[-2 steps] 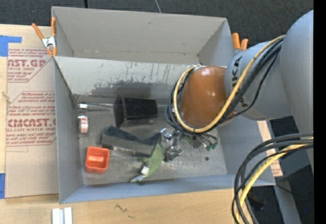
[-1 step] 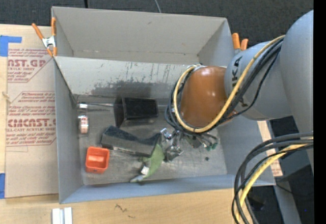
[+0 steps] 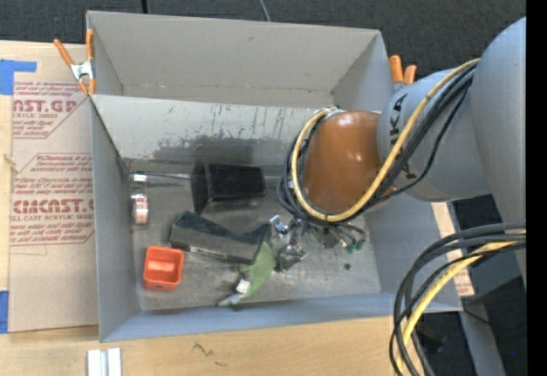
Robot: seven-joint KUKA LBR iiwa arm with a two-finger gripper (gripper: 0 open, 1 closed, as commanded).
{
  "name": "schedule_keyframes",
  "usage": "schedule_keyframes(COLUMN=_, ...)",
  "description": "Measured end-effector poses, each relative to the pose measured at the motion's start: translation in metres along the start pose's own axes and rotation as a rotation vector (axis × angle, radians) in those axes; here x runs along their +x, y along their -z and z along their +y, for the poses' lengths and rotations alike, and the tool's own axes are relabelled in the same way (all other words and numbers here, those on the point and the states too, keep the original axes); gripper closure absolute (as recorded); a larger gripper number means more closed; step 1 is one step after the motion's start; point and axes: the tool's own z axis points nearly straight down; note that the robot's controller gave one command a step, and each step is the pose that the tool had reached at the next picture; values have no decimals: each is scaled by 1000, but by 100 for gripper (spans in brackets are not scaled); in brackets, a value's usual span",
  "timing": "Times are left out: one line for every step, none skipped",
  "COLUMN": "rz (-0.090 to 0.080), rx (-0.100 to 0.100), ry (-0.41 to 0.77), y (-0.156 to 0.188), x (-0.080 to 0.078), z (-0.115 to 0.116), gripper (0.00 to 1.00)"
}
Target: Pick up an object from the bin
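My gripper [image 3: 288,240] hangs low in the bin's front middle, beneath the arm's orange-brown cover. Just below and left of it a green, leaf-shaped thing [image 3: 257,270] with a pale tip lies on the floor, its upper end touching or almost touching the gripper. A long black tool [image 3: 208,237] lies flat to the gripper's left, its right end close beside it. Behind that tool a black boxy container [image 3: 229,182] lies on its side.
An orange square cup [image 3: 162,267] sits in the front left corner. A small clear cylinder [image 3: 139,210] rests against the left wall. A few small green bits [image 3: 352,244] lie right of the gripper. The arm and its cables cover the bin's right side.
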Motion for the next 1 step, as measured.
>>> schedule_keyframes(rz=7, rx=-6, ry=1, y=2, x=1, z=1, gripper=100)
